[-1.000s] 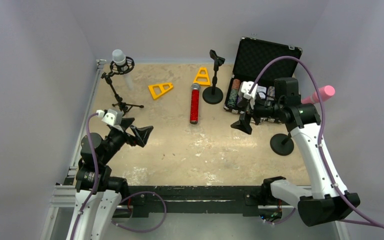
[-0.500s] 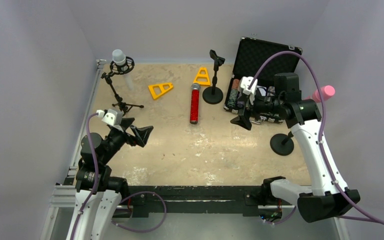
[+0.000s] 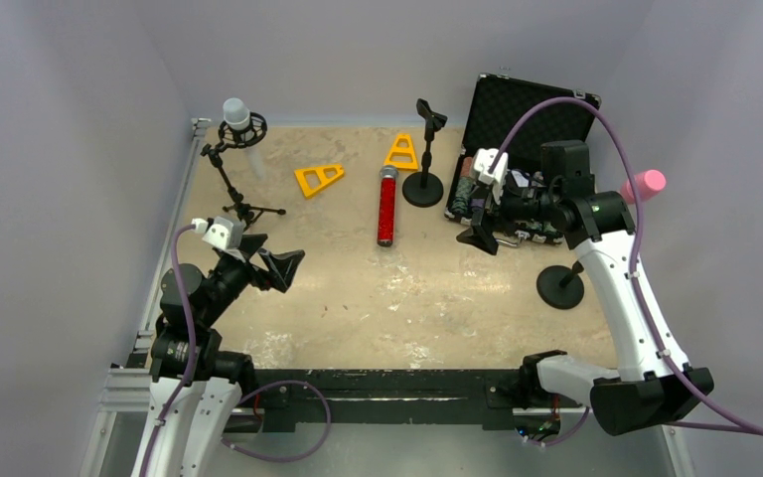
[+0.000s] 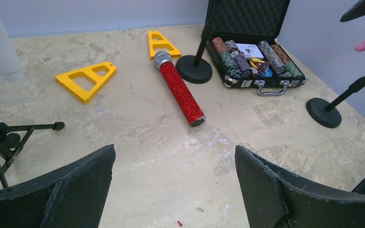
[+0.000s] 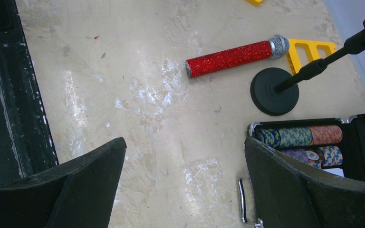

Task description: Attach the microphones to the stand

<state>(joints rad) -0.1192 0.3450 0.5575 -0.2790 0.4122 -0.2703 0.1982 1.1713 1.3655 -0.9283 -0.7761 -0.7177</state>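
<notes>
The glittery red microphone (image 3: 386, 207) lies flat on the table, silver head toward the back; it also shows in the left wrist view (image 4: 179, 90) and the right wrist view (image 5: 235, 54). The white microphone (image 3: 235, 117) sits in the mount of a tripod stand (image 3: 230, 181) at the back left. The pink microphone (image 3: 642, 184) sits atop the right stand, whose round base (image 3: 560, 286) is on the table. A bare round-base stand (image 3: 423, 187) is just right of the red microphone's head. My left gripper (image 3: 270, 260) is open and empty. My right gripper (image 3: 481, 237) is open and empty, hovering beside the case.
An open black case (image 3: 532, 114) of poker chips lies at the back right, its handle toward my right gripper. Two yellow triangles (image 3: 319, 178) (image 3: 401, 152) lie at the back. Walls close in on three sides. A black rail (image 5: 9, 95) runs along the near edge.
My right gripper has moved slightly toward the back, nearer the case, staying open. The left arm and the microphones have not moved.
</notes>
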